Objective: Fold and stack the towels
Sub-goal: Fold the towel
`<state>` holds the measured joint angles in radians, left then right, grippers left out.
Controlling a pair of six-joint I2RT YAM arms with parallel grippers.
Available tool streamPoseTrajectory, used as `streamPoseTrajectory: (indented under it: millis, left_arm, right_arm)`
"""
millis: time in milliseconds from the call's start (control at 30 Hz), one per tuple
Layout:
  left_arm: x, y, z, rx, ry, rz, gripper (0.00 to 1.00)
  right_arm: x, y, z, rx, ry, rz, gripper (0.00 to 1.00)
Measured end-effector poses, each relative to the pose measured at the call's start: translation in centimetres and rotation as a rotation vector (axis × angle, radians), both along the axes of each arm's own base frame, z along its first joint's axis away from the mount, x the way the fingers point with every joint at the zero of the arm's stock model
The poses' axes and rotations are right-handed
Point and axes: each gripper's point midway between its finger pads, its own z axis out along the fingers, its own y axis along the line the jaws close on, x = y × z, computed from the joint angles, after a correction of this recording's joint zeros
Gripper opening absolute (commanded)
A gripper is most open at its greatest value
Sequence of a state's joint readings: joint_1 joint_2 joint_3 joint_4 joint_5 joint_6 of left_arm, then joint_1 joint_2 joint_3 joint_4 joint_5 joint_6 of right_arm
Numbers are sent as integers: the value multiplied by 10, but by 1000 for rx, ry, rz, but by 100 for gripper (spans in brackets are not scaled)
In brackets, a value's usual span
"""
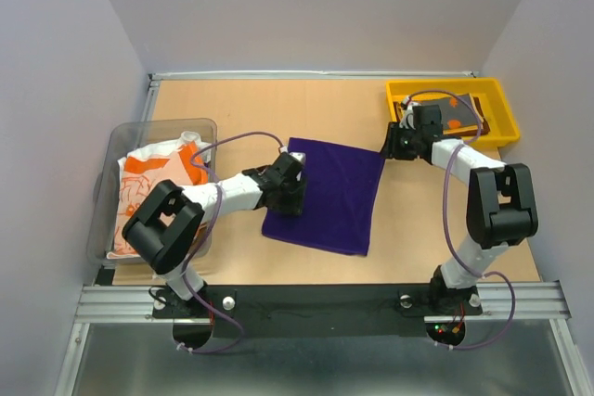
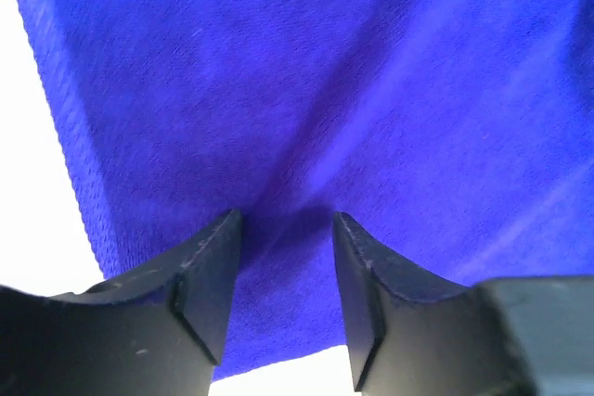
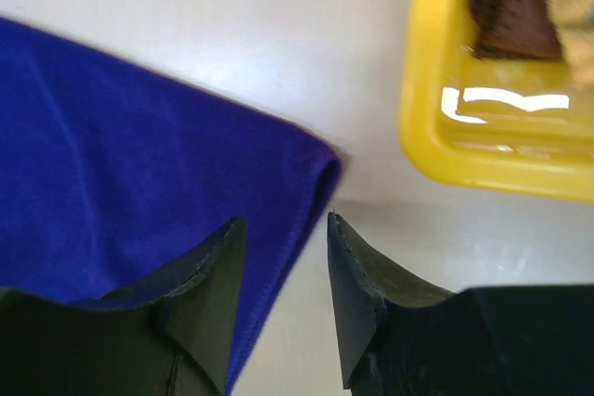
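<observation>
From above, the purple towel (image 1: 332, 194) lies flat in the middle of the bench (image 1: 232, 108), with the patterned towel (image 1: 148, 194) in the clear bin (image 1: 111, 150). In the left wrist view, the left end effector (image 2: 286, 229) stands open over purple cloth. In the right wrist view, the right end effector (image 3: 284, 229) is open at the towel's corner, near the yellow tray (image 3: 436, 90).

We find bare table (image 1: 278, 104) across the upper middle of the top view and below the purple towel (image 1: 329, 194). At left, the clear bin (image 1: 104, 194) blocks passage. At upper right, the yellow tray (image 1: 506, 110) stands just beside the right arm (image 1: 464, 159).
</observation>
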<state>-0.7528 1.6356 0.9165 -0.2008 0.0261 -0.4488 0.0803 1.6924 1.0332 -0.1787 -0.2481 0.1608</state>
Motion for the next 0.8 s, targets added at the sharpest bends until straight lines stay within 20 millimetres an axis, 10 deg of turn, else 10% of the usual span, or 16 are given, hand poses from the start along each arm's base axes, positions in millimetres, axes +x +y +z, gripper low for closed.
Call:
streamPoseTrajectory:
  millis: [233,500,800]
  left_arm:
    - [-25,13,-1,-100,6,77,55]
    - [-54,35,7,-124,41,124,78]
    - [-11,40,51,-125,-116,165,90]
  right_arm:
    - [16,20,8,-7,-22,81,57]
    - [23,28,-16,-4,49,161,59]
    - [22,54,-22,119,95,257,59]
